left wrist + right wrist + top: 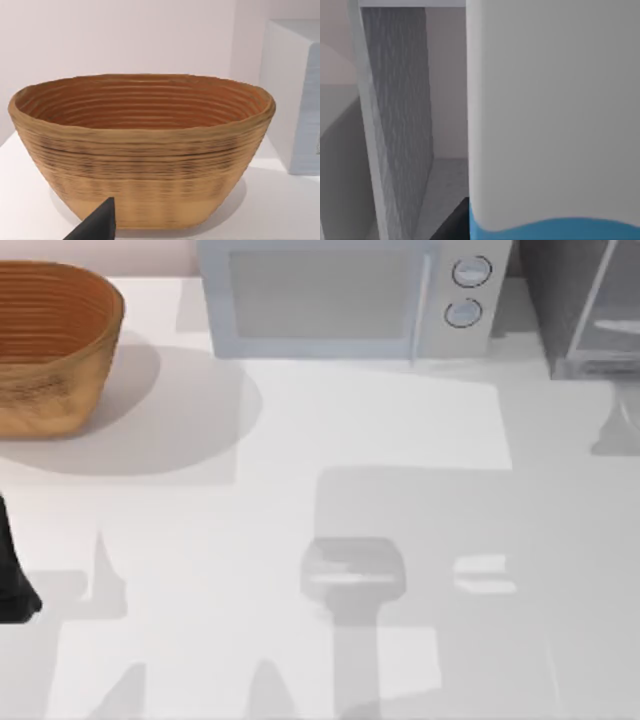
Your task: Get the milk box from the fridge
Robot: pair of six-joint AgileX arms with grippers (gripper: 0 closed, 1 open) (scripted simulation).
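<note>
The milk box (550, 125) stands very close in the right wrist view, a broad white face with a light-blue band along its lower edge. Beside it runs the speckled grey inner wall of the fridge (400, 125), with a pale frame and the cabinet's floor behind. A dark bit of my right gripper (454, 224) shows right against the box's lower edge. In the top view the fridge (560, 290) stands at the back right corner, its pale-framed door panel (600, 325) set at an angle. My left gripper (97, 224) hangs parked at the table's left edge, facing the basket.
A woven brown basket (50, 350) sits at the back left. A white microwave (340, 300) with two round knobs stands at the back centre, left of the fridge. The left arm (12, 580) is at the left edge of the white table (300, 440).
</note>
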